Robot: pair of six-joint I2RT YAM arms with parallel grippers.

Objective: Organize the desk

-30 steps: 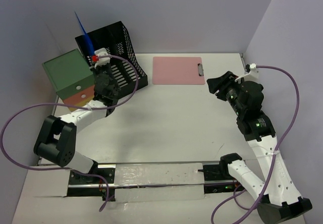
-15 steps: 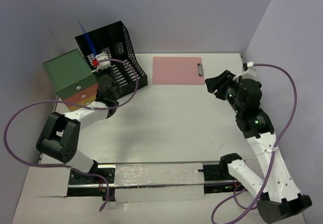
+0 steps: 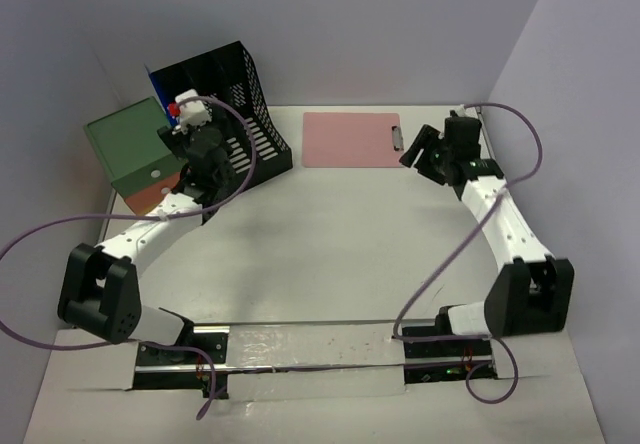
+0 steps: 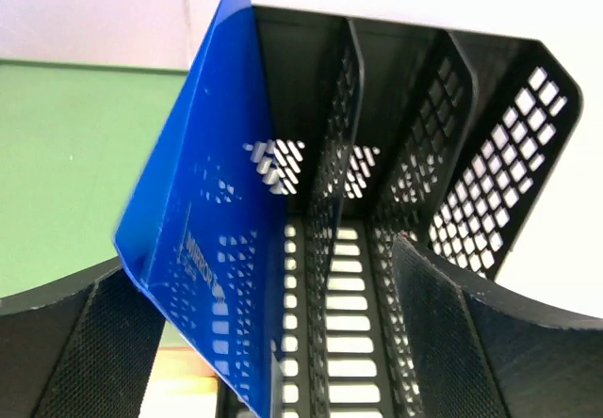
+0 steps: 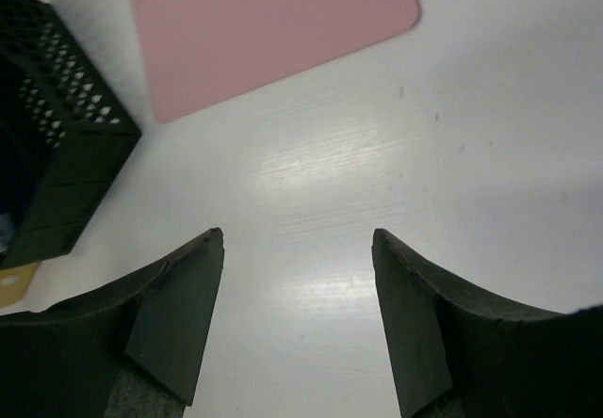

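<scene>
The left hand (image 4: 264, 258) is released, its two fingers spread wide and pointing into the black mesh file rack (image 3: 245, 89). A blue folder (image 4: 207, 183) stands upright just ahead of that hand, in the rack's outermost slot. Its lower corner dips into the gap between the fingers, but the gap is far wider than the thin sheet, so nothing is clamped. The folder leans slightly against the divider, which is probably what keeps it standing without a grip. Just outside the hand's left finger sits a green box (image 3: 130, 149), close against the rack.

The right hand (image 5: 297, 239) is also released and empty, its fingers apart over a bare patch of the counter (image 3: 350, 244). A pink clipboard (image 3: 350, 139) lies flat ahead of it and a little to its left, the metal clip (image 3: 397, 136) on the end nearest this hand. A corner of the rack shows further off to its left. The hand's tilt toward the clip end suggests that end is the intended hold, since the raised clip gives the fingers something to catch where the flat board does not.

The counter itself spreads beneath both hands, mostly bare between them. The clipboard looks like the one loose item left; filing it would mean lifting it on edge and carrying it across to a free slot, and a thin board may slip
</scene>
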